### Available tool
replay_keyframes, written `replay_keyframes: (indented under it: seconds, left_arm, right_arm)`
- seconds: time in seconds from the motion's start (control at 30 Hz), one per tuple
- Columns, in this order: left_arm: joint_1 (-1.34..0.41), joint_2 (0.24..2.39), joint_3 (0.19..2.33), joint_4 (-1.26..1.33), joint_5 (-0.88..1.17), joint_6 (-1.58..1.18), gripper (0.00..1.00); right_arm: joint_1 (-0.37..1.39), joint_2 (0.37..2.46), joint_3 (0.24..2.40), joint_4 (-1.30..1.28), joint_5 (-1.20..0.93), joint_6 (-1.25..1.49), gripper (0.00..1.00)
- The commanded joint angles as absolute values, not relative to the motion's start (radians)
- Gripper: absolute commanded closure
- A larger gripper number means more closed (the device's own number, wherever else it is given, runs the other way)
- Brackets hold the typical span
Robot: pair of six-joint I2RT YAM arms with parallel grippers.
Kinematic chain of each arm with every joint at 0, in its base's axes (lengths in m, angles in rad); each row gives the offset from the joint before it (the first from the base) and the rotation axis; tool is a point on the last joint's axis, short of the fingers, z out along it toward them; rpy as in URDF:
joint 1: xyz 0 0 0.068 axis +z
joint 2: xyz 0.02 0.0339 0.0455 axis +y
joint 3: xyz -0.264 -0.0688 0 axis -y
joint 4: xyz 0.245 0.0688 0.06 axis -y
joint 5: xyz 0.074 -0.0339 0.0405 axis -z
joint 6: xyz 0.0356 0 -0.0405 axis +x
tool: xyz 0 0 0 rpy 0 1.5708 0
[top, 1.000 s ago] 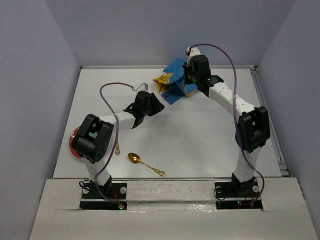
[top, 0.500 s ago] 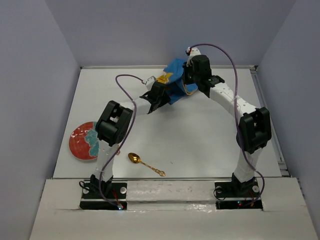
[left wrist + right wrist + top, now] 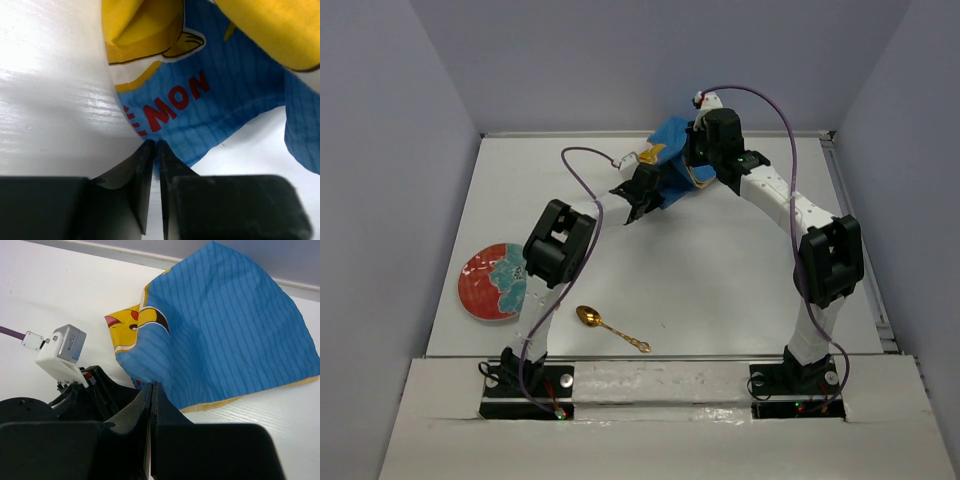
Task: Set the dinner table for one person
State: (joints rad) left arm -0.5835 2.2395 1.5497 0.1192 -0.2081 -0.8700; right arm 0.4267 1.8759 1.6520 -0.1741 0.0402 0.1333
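Note:
On the white dinner table [image 3: 720,260], a blue placemat [image 3: 670,135] with a yellow Pikachu print is bunched up at the far middle. My right gripper [image 3: 692,172] is shut on its near edge [image 3: 151,386], and the cloth [image 3: 225,330] tents up beyond the fingertips. My left gripper [image 3: 657,190] is next to it on the left. Its jaws [image 3: 155,145] are pinched on a lower edge of the cloth [image 3: 225,90], with a blue sliver between them. A gold spoon [image 3: 610,328] lies near the front. A red and teal plate [image 3: 495,282] sits at the left edge.
The back wall rail runs just behind the placemat. The left arm's elbow [image 3: 560,245] stands over the table between the plate and the centre. A purple cable [image 3: 582,165] loops above the left wrist. The left gripper's black body [image 3: 95,390] fills the right wrist view's lower left.
My left arm has reached down to the placemat and its jaws have closed on the cloth edge. The plate is now uncovered. The right gripper has stayed put.

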Motion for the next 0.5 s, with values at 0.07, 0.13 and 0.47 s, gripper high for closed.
replay_keyframes:
  seconds: [0.07, 0.13, 0.47]
  left_arm:
    - [-0.592, 2.25, 1.533, 0.078, -0.235, -0.853, 1.0]
    - [-0.591, 2.203, 1.485, 0.11, -0.247, -0.829, 1.0]
    - [-0.535, 1.803, 1.266, 0.151, -0.293, -0.539, 1.0]
  right_arm:
    - [0.433, 1.819, 1.641, -0.118, 0.04, 0.135, 1.0]
    - [0.433, 1.818, 1.638, -0.117, 0.054, 0.129, 1.0]
    - [0.281, 1.586, 1.519, -0.112, 0.055, 0.18, 1.0]
